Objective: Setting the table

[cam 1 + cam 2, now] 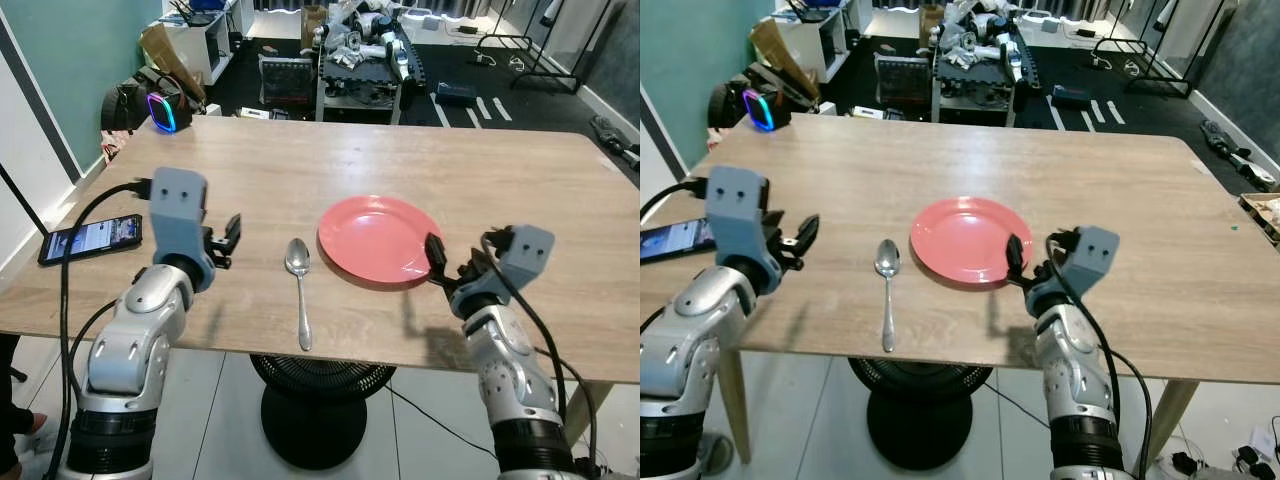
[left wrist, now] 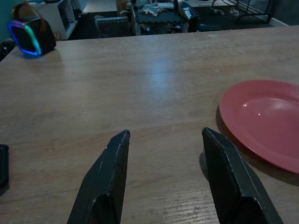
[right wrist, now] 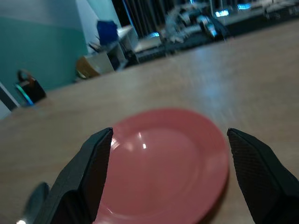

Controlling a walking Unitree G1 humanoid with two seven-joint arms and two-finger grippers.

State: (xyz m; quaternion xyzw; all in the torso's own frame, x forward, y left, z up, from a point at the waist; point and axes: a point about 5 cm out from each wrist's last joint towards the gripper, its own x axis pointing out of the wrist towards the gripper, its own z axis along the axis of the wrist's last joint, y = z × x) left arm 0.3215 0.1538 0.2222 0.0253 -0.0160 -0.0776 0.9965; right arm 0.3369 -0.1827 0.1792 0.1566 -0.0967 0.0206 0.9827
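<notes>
The right gripper (image 1: 440, 262), its two long black fingers spread wide with nothing between them, sits at the near right rim of the round coral-pink plastic plate (image 1: 378, 238), which lies flat on the pale wood-grain table (image 1: 500, 170); from the right wrist view the plate (image 3: 163, 161) lies straight ahead between the parted fingers. The left gripper (image 1: 228, 240) is likewise open and empty, hovering low over bare tabletop, with the shiny metal spoon (image 1: 299, 285) just beside it toward the plate, bowl pointing away from the robot and handle running back to the near table edge. To the left of the left arm a black smartphone (image 1: 92, 238) with a lit screen lies on the table. The plate looks light, stiff and smooth, so it would likely skate across the wood if nudged; its thin raised rim nearest the right gripper seems the only place to pinch it. The spoon is thin, rigid and slick, lying flat to the surface, and probably best taken across the narrow handle near its middle, where the fingers can close from either side.
</notes>
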